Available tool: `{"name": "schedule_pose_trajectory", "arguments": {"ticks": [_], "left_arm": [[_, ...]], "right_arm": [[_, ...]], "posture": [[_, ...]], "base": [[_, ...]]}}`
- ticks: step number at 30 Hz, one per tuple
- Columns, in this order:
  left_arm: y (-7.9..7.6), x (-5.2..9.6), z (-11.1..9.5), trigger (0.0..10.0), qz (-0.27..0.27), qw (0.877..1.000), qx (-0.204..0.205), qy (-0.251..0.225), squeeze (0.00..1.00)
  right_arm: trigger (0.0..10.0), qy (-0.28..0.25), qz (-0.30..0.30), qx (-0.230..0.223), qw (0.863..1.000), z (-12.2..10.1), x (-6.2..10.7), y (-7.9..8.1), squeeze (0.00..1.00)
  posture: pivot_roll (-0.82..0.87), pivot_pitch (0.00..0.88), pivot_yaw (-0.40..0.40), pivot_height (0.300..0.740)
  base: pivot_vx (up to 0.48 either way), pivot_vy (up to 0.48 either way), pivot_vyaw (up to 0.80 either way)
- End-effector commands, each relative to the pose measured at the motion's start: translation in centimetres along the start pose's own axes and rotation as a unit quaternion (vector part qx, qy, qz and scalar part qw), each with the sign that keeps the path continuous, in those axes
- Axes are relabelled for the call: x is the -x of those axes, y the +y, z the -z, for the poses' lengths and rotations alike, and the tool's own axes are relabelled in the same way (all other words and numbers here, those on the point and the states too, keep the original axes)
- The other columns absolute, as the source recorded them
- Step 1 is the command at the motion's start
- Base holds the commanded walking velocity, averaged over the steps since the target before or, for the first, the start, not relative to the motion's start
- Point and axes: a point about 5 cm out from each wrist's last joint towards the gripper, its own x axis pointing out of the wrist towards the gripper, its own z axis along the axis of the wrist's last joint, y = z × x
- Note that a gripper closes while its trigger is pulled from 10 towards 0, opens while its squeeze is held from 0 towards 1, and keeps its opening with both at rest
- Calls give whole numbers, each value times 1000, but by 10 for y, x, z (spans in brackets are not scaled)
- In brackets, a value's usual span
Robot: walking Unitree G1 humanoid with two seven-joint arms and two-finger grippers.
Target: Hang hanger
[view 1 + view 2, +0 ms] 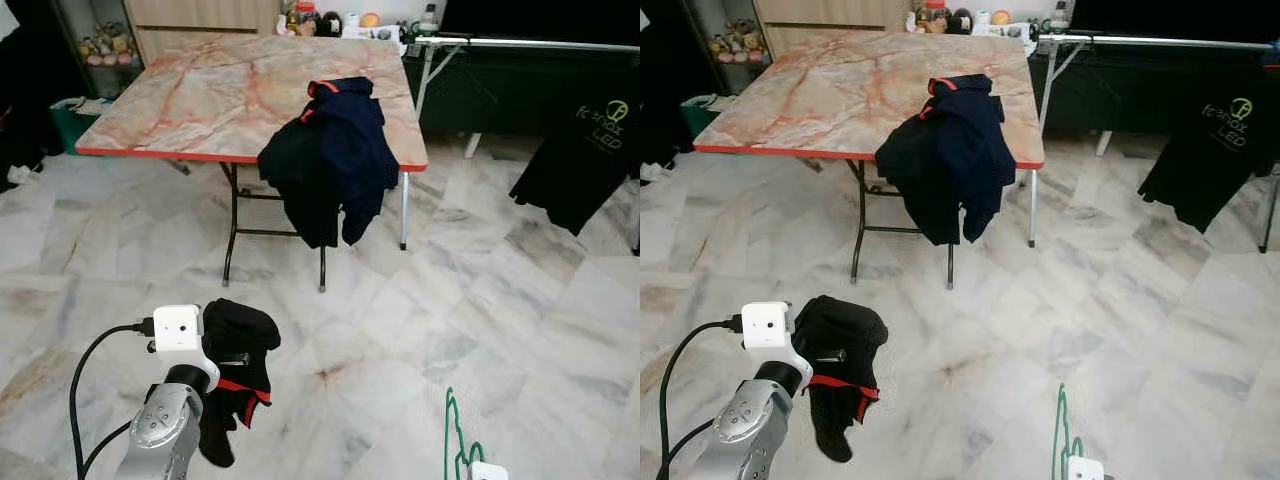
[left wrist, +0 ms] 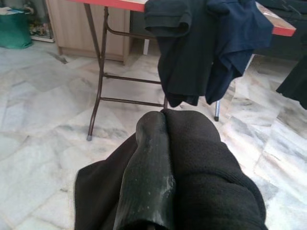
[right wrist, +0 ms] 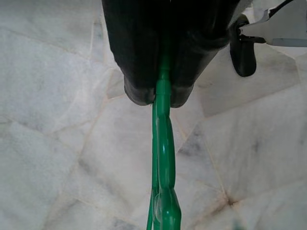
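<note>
Right claw [image 3: 159, 98] pinching green hanger [image 3: 163, 163]; left claw [image 2: 165, 120] holding up black garment [image 1: 240, 370], near the surface [image 1: 200, 90] draped with navy shirt [image 1: 330, 155]

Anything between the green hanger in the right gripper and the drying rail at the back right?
Nothing visible. The right gripper is shut on the green hanger over bare marble floor, which runs unobstructed up to the rail. The table with draped clothes stands left of that path.
</note>
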Motion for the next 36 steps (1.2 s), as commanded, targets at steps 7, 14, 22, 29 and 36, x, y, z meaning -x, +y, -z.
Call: {"name": "schedule_pose_trajectory", "arguments": {"ticks": [7, 14, 22, 29, 36], "left_arm": [[-4, -1, -7, 10000, 14, 1000, -5, -18, 0], [-3, -3, -10, 10000, 19, 1000, -4, -20, 0], [-5, -5, -11, 10000, 25, 999, -5, -23, 0], [-5, -5, -11, 10000, 29, 999, -3, -23, 0], [-4, -3, -12, 10000, 28, 999, -4, -24, 0]], "right_arm": [[10000, 14, 6, -2, 1000, 8, 2, -7, 0], [10000, 16, 3, -3, 1000, 8, 2, -1, 0], [10000, 17, -3, 0, 1000, 8, 1, 6, 0], [10000, 18, -7, 7, 1000, 8, 1, 5, 0], [10000, 23, -5, 11, 1000, 12, 3, 0, 0]], "posture": [[-23, 108, 15, 740], [-28, 99, 36, 740], [-23, 88, 37, 740], [-17, 84, 44, 740], [0, 78, 39, 740]], "base": [[0, 0, 0], [252, 0, 0], [413, 0, 0], [459, 0, 0], [480, 0, 0]]}}
